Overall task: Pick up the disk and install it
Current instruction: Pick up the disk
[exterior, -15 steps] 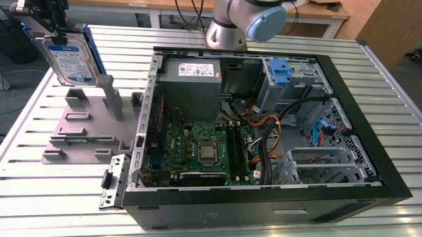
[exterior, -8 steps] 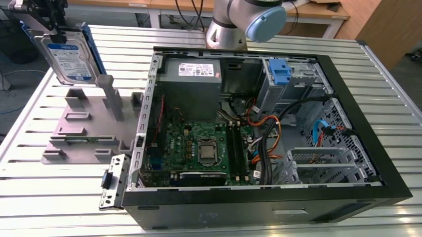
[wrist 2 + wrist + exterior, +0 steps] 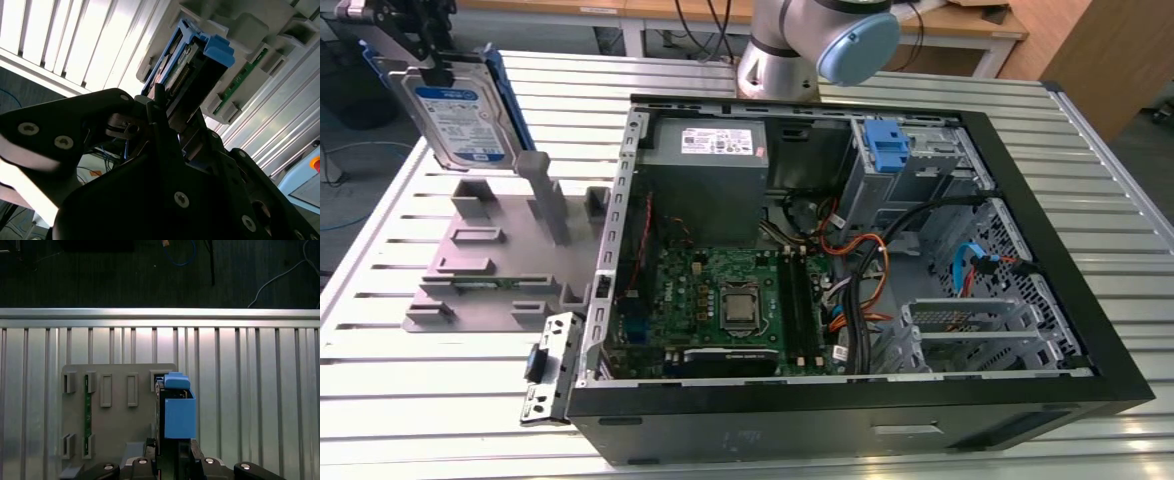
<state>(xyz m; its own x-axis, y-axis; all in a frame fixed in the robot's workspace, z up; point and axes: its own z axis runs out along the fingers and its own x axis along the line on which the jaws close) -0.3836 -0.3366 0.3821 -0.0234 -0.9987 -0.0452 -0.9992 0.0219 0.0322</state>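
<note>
The disk (image 3: 454, 112), a silver drive with a white-and-blue label in a blue carrier, hangs upright at the exterior view's far left, just above the grey fixture (image 3: 494, 260). My gripper (image 3: 434, 58) is shut on its top edge. In the first wrist view the disk (image 3: 177, 410) shows edge-on, with the gripper (image 3: 172, 450) clamped on it over the fixture's edge. In the second wrist view the disk's blue carrier (image 3: 210, 50) juts out past the dark fingers (image 3: 160, 125).
The open computer case (image 3: 1014, 190) lies on the slatted metal table (image 3: 427, 420), with motherboard (image 3: 720, 300), grey power-supply box (image 3: 707, 145) and a blue bracket (image 3: 887, 145) in the drive bay. A green memory stick (image 3: 87, 410) sits in the fixture. The arm's base (image 3: 781, 60) stands behind the case.
</note>
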